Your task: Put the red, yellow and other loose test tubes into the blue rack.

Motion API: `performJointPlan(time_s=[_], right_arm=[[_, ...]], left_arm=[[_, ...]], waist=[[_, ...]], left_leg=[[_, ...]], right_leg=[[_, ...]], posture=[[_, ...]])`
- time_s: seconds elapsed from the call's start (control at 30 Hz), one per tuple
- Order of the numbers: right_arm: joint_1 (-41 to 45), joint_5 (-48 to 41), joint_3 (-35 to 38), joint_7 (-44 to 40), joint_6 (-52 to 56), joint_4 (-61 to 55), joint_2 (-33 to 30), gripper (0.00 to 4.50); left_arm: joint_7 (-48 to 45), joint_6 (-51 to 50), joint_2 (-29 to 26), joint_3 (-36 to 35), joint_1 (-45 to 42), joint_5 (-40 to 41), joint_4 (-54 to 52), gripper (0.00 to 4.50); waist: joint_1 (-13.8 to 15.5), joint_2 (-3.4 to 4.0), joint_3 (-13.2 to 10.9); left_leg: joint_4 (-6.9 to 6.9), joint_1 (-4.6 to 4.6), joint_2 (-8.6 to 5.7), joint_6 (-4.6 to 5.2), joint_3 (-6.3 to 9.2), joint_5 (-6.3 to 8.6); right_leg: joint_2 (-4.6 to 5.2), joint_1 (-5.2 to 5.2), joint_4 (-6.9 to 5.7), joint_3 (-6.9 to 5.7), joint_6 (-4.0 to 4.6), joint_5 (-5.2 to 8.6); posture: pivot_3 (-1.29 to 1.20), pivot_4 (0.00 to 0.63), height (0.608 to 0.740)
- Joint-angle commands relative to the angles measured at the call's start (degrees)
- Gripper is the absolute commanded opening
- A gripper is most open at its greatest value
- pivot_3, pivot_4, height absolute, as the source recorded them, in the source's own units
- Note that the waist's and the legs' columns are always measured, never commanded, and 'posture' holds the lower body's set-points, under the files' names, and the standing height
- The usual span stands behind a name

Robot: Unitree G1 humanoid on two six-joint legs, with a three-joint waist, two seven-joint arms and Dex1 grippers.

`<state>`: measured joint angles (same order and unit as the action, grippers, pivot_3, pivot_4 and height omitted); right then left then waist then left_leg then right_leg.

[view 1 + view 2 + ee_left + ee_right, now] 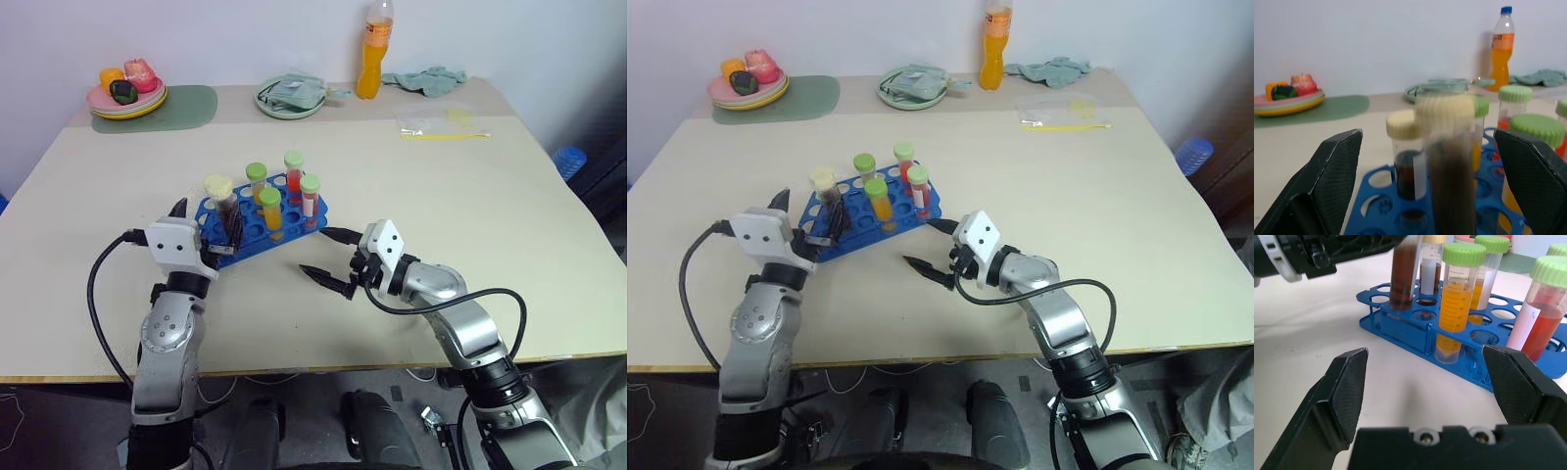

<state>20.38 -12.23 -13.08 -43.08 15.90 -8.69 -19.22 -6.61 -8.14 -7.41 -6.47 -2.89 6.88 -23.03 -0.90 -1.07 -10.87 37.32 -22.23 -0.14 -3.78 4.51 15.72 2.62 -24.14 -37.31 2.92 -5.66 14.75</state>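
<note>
Six capped plastic test tubes stand in the blue plastic rack (260, 217) in the head view, near the front of the pale bench (441, 206): two cream-capped tubes of dark brown liquid (221, 201) at its left end, then green-capped ones holding orange and red liquid. No loose tube lies on the bench, so the task looks close to done. The left end effector (204, 235) sits at the rack's left end, jaws wide, with nothing held. The right end effector (328, 257) hovers just off the rack's right corner, also wide and empty. An orange drink bottle (372, 49) stands at the far edge; its label cannot be read.

From the left wrist, one brown tube (1449, 161) rises between the spread fingers, seemingly just let go into its hole.

From the right wrist, an orange-filled tube (1457, 303) shows printed graduation marks, the figures too small to read, and a red-filled tube (1540, 318) carries a blank white label.
</note>
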Motion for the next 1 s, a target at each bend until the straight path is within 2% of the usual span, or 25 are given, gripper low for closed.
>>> performJointPlan(time_s=[0.03,0.2,0.3,0.43,0.53,0.6,0.77,1.0], right_arm=[[-0.67,-0.65,1.04,0.38,-0.14,-3.56,-0.46,4.16],[-1.5,-0.8,1.56,1.07,0.7,-5.06,-1.08,4.16],[-1.62,-1.23,3.03,0.89,1.46,-6.09,-2.75,4.16],[-1.05,-4.37,7.79,-1.15,4.27,-6.41,-7.15,4.16],[-0.12,-8.34,13.74,-3.57,8.27,-3.98,-12.11,4.16],[0.13,-9.89,16.44,-5.12,9.61,-1.53,-14.95,4.16],[0.29,-9.19,18.62,-8.07,7.2,3.75,-19.35,4.16],[2.23,-7.43,16.94,-9.04,4.0,8.37,-18.79,4.16]], left_arm=[[-1.39,0.47,-0.75,0.02,-0.4,1.21,-0.74,4.43],[-1.62,0.49,-0.82,0.26,-1.13,1.48,-0.64,4.43],[-3.74,-2.92,-3.36,-2.91,0.28,6.11,-6.08,4.43],[-11.01,-9.87,-12.05,-8.92,7.32,14.1,-14.53,4.43],[-18.03,-12.25,-18.37,-17.73,18.27,19.05,-15.53,4.43],[-20.85,-12.35,-20.62,-20.94,23.01,20.54,-15.04,4.43],[-22.21,-11.82,-22.04,-24.37,26.49,20.72,-13.38,4.43],[-21.03,-11.22,-20.45,-24.38,27.32,19.36,-13.26,4.43]], waist=[[0.0,0.0,0.0],[0.02,0.0,0.0],[-0.08,0.0,0.0],[-0.24,0.01,-0.02],[-0.41,0.04,-0.03],[-0.2,0.04,-0.03],[0.2,0.03,-0.03],[-0.3,0.03,-0.03]], left_leg=[[0.0,0.0,0.0,0.0,0.0,0.0],[0.01,0.0,0.0,0.0,0.0,0.0],[0.0,0.0,0.0,0.0,0.0,0.0],[-0.04,0.01,0.04,0.0,0.0,0.0],[-0.05,0.03,0.05,0.02,-0.05,0.01],[-0.07,0.04,0.06,0.04,-0.08,0.02],[0.03,0.11,0.05,0.06,-0.05,0.01],[-0.1,0.46,0.07,0.07,-0.08,0.02]], right_leg=[[0.0,0.0,0.0,0.0,0.0,0.0],[0.0,0.01,0.01,0.0,0.0,0.0],[-0.01,0.0,0.0,0.0,0.0,0.0],[-0.03,-0.01,0.0,0.0,0.01,0.01],[-0.02,0.0,0.04,0.03,0.02,0.01],[-0.02,0.01,0.07,0.03,0.02,0.02],[-0.02,0.25,0.2,-0.02,0.23,0.15],[-0.03,0.49,0.21,0.0,0.05,0.06]], posture=[[0.0,0.15,0.74],[0.0,0.15,0.74],[0.0,0.15,0.74],[0.0,0.15,0.74],[0.0,0.15,0.74],[0.0,0.15,0.74],[0.0,0.15,0.74],[0.0,0.15,0.74]])
